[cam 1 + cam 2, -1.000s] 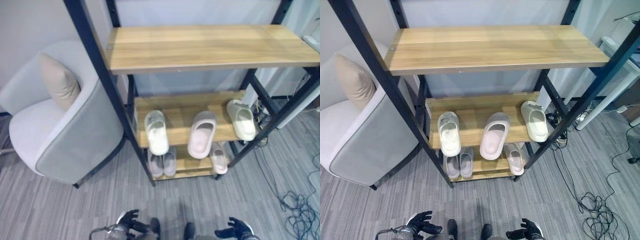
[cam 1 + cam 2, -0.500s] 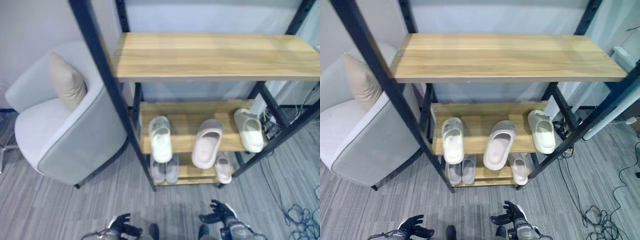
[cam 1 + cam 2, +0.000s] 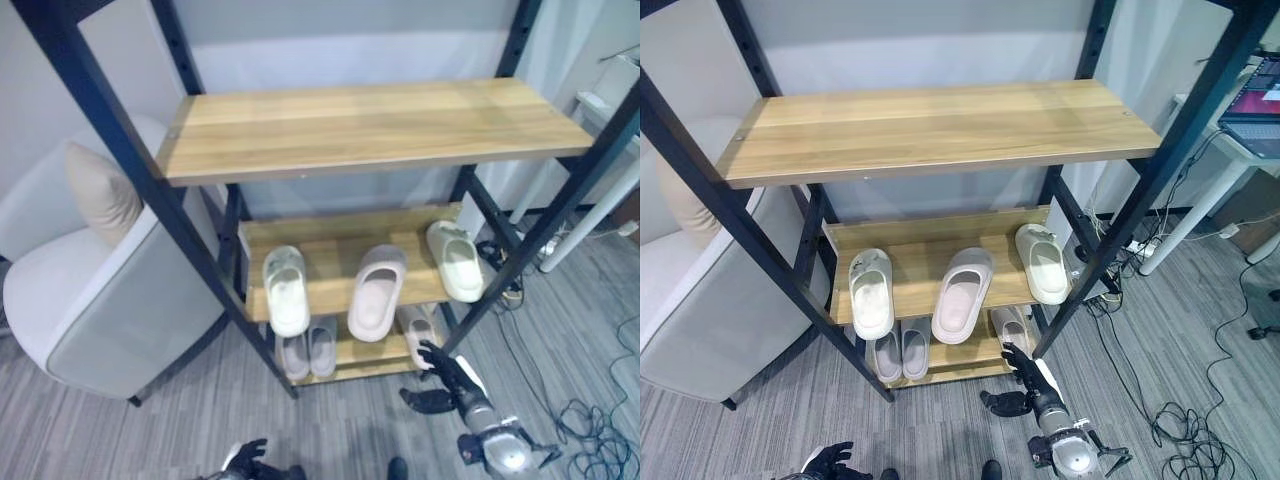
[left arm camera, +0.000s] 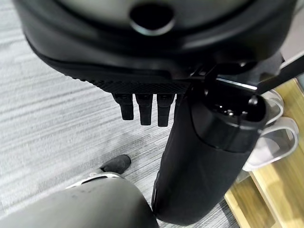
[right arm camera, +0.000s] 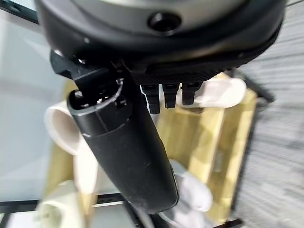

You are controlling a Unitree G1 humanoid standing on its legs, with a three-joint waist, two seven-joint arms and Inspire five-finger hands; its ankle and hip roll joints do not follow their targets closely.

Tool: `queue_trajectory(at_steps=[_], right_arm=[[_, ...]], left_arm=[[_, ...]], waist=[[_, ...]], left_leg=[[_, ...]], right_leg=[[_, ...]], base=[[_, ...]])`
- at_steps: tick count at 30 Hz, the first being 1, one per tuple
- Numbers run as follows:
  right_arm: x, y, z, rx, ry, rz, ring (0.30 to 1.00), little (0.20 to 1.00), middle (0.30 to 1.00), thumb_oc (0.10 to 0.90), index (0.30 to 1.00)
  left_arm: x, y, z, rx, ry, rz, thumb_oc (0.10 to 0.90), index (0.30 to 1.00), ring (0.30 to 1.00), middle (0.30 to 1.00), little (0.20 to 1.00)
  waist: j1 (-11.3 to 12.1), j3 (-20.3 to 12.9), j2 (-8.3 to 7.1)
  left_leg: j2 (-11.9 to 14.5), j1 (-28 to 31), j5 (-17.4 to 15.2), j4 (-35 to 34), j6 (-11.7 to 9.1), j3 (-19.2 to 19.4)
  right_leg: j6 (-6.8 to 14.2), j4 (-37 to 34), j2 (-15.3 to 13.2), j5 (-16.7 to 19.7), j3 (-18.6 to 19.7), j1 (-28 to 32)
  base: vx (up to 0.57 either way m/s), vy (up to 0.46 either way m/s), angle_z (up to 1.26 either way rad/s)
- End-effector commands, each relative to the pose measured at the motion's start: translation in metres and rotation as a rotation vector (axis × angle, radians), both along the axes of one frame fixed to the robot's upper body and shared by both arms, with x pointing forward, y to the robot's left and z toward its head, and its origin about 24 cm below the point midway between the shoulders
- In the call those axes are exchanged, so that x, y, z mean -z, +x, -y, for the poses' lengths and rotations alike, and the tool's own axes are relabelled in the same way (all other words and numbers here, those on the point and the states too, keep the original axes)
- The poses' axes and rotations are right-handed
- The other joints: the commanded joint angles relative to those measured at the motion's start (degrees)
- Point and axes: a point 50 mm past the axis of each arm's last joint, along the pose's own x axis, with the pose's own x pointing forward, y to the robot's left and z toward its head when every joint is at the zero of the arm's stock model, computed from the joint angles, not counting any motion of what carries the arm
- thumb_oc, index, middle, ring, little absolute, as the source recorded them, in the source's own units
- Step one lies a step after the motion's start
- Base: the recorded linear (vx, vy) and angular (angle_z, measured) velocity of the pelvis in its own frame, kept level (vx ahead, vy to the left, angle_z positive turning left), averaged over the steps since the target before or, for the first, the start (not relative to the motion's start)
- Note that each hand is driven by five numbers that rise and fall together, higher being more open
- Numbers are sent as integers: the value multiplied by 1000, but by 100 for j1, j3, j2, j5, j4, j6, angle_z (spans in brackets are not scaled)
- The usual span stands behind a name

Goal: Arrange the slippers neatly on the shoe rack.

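A shoe rack (image 3: pixel 370 120) of wood shelves in a black frame is set on grey striped carpet (image 3: pixel 180 420), beside a pale armchair (image 3: pixel 90 300). 3 slippers (image 3: pixel 376 292) are laid on the middle shelf, more below. The right hand (image 3: pixel 445 380), fingers spread and empty, is held near the bottom shelf; the left hand (image 3: pixel 830 462) hangs relaxed, empty.

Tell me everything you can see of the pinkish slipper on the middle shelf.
The pinkish slipper is a chunky open-toe slide of smooth foam-like material, pale pink-beige. It lies sole down on the wooden middle shelf, roughly at its centre, between two cream slippers, touching neither. It sits skewed, its heel end hanging over the shelf's front edge and angled toward the robot's left. Nothing holds it: the right hand, fingers open, hovers lower down by the bottom shelf.
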Motion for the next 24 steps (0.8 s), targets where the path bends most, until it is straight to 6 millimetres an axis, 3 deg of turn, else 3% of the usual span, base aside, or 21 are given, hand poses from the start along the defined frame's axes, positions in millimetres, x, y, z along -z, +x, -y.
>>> queue_trajectory(at_steps=[1, 11, 24], right_arm=[[-69, 34, -4, -37, 25, 380, 900, 900, 900, 800, 900], [-119, 48, -4, 13, -101, 668, 900, 900, 900, 800, 900], [-126, 82, -10, 139, -149, 745, 900, 900, 900, 800, 900]], left_arm=[[1, 14, 27, 54, -40, 31, 800, 900, 900, 900, 900], [5, 4, 43, 95, -64, 14, 800, 900, 900, 900, 900], [8, -12, 41, 117, -35, -32, 800, 900, 900, 900, 900]], waist=[[-27, 16, -35], [-2, -90, 13], [326, -100, -28]], left_leg=[[-181, 63, -332, -10, -2, -154], [-184, 217, -434, -41, 20, -136], [-251, 165, -489, -41, 75, -287]], right_leg=[[273, 125, 50, -573, 110, 208], [271, 87, 69, -619, 115, 352], [287, 82, 29, -615, -15, 361]], base=[[39, 7, 0], [40, 21, -3], [26, 38, 5]])
